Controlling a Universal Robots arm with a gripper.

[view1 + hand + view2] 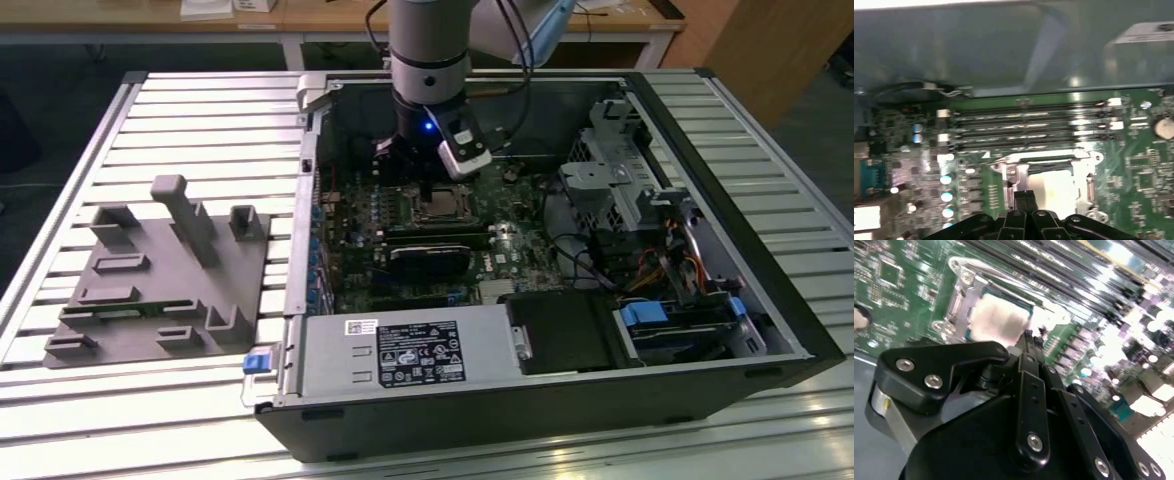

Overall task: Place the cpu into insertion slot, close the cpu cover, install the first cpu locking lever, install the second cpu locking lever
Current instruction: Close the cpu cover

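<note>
end effector [1024, 195] pinched beside cpu [1056, 187]; exterior view shows grey fixture [160, 290].

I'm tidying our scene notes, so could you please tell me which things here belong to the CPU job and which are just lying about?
Job: pale silvery square cpu; thin silvery metal cpu cover around it; black gripper next to them.
Lying about: grey moulded fixture block; black graphics card; long black memory slots.

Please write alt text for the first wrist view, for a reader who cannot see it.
The shut gripper hangs at the edge of the pale cpu, which the silvery cpu cover frames. Long memory slots cross the green board.
</note>
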